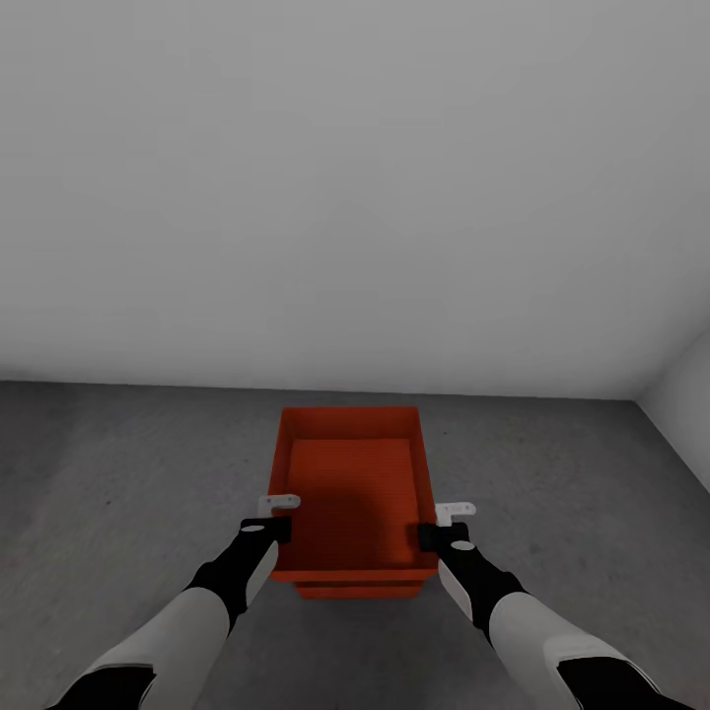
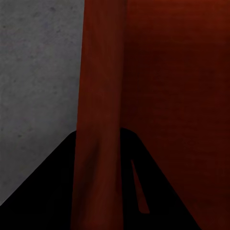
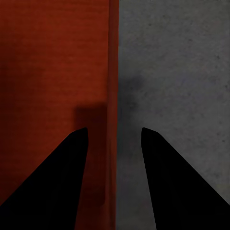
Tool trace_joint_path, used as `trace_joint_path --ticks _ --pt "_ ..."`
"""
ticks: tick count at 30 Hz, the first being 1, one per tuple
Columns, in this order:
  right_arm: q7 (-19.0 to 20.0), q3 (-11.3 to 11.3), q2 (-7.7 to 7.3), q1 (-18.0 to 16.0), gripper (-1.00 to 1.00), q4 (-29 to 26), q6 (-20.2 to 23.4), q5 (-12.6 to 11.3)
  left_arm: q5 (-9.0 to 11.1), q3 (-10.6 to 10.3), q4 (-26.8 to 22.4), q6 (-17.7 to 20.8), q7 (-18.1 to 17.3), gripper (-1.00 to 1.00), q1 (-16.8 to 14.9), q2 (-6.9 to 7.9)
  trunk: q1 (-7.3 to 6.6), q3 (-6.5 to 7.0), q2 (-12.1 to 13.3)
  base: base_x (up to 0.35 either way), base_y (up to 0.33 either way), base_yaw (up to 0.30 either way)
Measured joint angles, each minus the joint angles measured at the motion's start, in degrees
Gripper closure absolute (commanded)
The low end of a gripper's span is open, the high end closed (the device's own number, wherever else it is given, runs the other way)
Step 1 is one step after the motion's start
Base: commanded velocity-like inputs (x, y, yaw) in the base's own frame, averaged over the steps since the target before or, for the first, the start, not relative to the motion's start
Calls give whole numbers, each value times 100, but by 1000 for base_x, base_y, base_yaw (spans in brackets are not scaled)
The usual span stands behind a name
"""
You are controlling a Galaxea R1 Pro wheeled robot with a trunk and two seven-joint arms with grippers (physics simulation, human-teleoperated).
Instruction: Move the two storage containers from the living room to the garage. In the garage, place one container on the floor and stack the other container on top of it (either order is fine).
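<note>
Empty upper container (image 1: 357,483) nested on lower container (image 1: 360,590); left jaws clamping its wall, right jaws parted astride.

Orange-red containers (image 1: 355,483) — stacked, nested — on concrete floor (image 1: 118,473).

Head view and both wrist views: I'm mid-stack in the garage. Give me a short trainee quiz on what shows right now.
1. True or false: the upper orange-red rectangular container is resting on a wooden table.
2. Multiple choice: what stands between the fingers of the right hand? A, that container's thin side wall. B, a lid. C, a cable.
3. Fill in: the near edge of a second orange-red container shows under the upper one, and around both lies the ____.

Key: 1 false. 2 A. 3 dark grey concrete floor.
</note>
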Motion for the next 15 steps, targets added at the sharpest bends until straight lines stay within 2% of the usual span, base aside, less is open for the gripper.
trace_joint_path --ticks 11,15 --pt "1 11 -5 0 100 0 0 -2 5 5 20 -22 -1 100 -1 -1 0 0 0 0 0 0" --pt "1 7 -3 1 100 1 0 -4 5 2 12 -12 -2 100 0 0 87 -71 -159 0 0 0"
